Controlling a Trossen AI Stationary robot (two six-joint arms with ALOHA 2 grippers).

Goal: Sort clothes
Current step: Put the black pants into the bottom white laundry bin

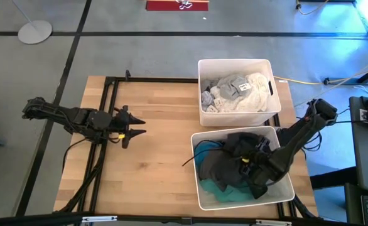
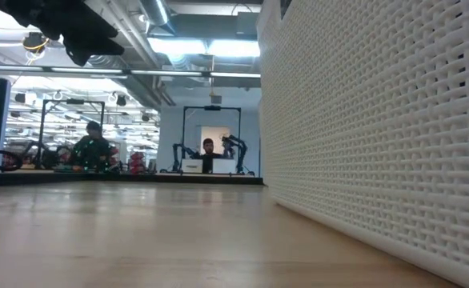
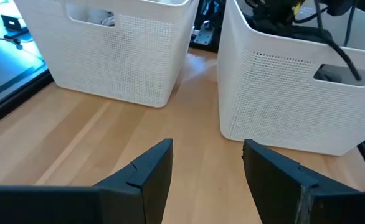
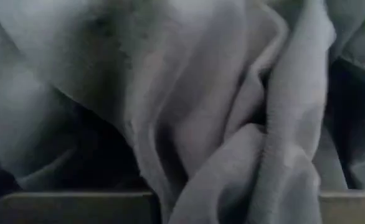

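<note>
Two white bins stand at the table's right. The far bin (image 1: 200,81) holds white, cream and light grey clothes (image 1: 237,91). The near bin (image 1: 195,169) holds dark grey and black clothes (image 1: 225,164) over a teal piece (image 1: 225,193). My right gripper (image 1: 250,168) reaches down into the near bin, open, with its fingers sunk in dark grey cloth (image 4: 189,93). My left gripper (image 1: 139,126) hangs open and empty above the table's left half, pointing at the bins (image 3: 207,155). My right gripper comes slanting down from the table's right side into the dark grey cloth in the near bin. A thick fold (image 4: 232,155) of it bulges between the two spread fingers (image 4: 70,208). The fingertips are buried in the cloth. The cloth lies slack on the pile.
Bare wooden table (image 1: 159,163) lies between my left gripper and the bins. A narrow gap (image 3: 204,68) separates the two bins. A dark cable (image 1: 200,154) runs over the near bin's left rim. People sit far behind the table (image 2: 90,148).
</note>
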